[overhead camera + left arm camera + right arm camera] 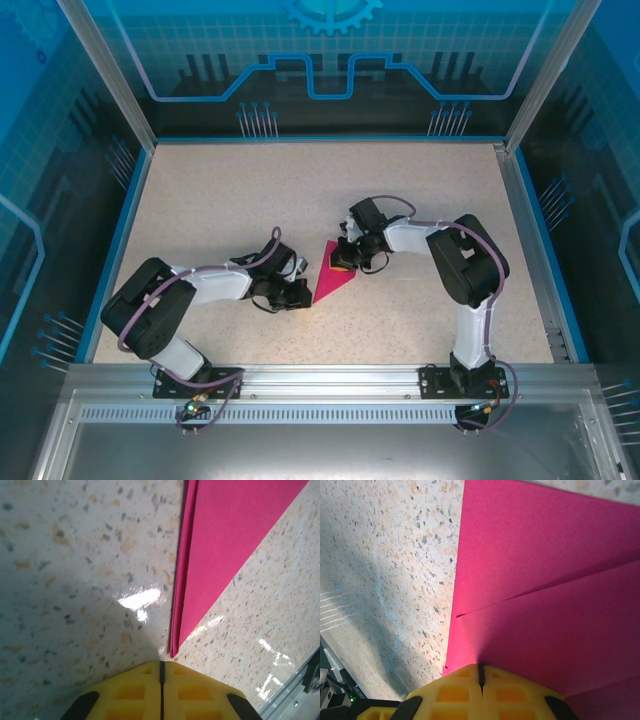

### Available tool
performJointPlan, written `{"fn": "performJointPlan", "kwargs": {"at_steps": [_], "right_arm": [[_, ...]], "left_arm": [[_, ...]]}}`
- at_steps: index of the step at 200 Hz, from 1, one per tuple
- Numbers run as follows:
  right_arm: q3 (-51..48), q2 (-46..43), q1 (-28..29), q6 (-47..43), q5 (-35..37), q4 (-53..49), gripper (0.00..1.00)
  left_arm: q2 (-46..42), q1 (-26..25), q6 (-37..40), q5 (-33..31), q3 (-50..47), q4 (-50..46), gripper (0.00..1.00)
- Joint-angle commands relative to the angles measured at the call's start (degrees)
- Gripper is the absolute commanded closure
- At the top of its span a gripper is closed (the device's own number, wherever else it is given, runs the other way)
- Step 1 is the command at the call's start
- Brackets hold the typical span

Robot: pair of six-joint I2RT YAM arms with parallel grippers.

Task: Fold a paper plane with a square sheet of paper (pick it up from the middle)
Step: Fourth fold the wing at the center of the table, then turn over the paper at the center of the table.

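Left gripper (161,667), closed and empty, sits at the pointed tip of the folded sheet of paper (328,285), flat on the table (230,200); right gripper (480,670), closed, rests over its layers. We advise pinning one end while creasing.

High rear overhead, two wrist close-ups down onto the table (250,190) (common ground: the pink paper (328,283))

Left arm (190,290) and right arm (465,265), white link shells alternating with black joint housings, grey-violet cables (250,262) looped along each, black base plates (195,380), left fingers (130,690) and right fingers (452,692) of yellow moulded plastic with recessed square pockets, black mounts at outer corners.
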Motion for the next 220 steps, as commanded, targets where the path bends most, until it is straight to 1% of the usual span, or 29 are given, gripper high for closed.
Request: {"fn": "performJointPlan", "kwargs": {"at_steps": [1,18,28,45,55,74,101,117,130,162,192,220], "right_arm": [[-1.6,1.6,0.2,0.6,7.9,-5.5,0.95],[-1.3,-1.6,0.2,0.7,4.8,-2.3,0.9],[-1.5,-3.8,0.2,1.1,2.7,0.0,0.86],[-1.5,-6.6,0.1,2.1,2.3,1.4,0.76],[-1.7,-8.1,0.0,2.8,3.2,1.0,0.71],[-3.8,-11.2,-0.5,4.8,6.7,0.1,0.7],[-7.9,-15.9,-1.7,8.3,13.3,-1.4,0.65],[-9.7,-17.1,-2.0,10.1,14.6,-1.2,0.62],[-10.1,-16.6,-2.0,11.2,14.3,-0.3,0.57],[-8.1,-12.9,-1.9,12.2,11.6,1.0,0.57],[-5.6,-9.9,-1.2,11.9,11.5,0.8,0.59],[-3.6,-7.1,-1.0,11.5,10.8,0.9,0.6]], "left_arm": [[-2.2,-0.3,0.2,-1.9,2.8,-6.1,0.91],[-3.8,0.2,-2.4,-4.3,4.6,-4.2,0.89],[-4.3,0.4,-3.7,-6.3,5.6,-3.5,0.86],[-4.6,0.8,-5.3,-9.7,7.1,-3.0,0.82],[-4.6,1.1,-6.2,-11.6,7.5,-2.9,0.78],[-4.6,1.7,-7.8,-15.1,8.1,-2.5,0.72],[-4.0,2.2,-8.9,-17.1,8.3,-1.4,0.62],[-3.4,2.6,-9.6,-18.0,8.3,-1.0,0.54],[-3.1,3.3,-10.8,-18.7,8.3,-0.8,0.47],[-3.0,4.6,-12.4,-20.0,8.0,0.0,0.34],[-3.7,5.5,-12.3,-20.9,8.1,-0.5,0.24],[-4.0,6.1,-12.4,-21.1,8.5,-1.6,0.2]]}}
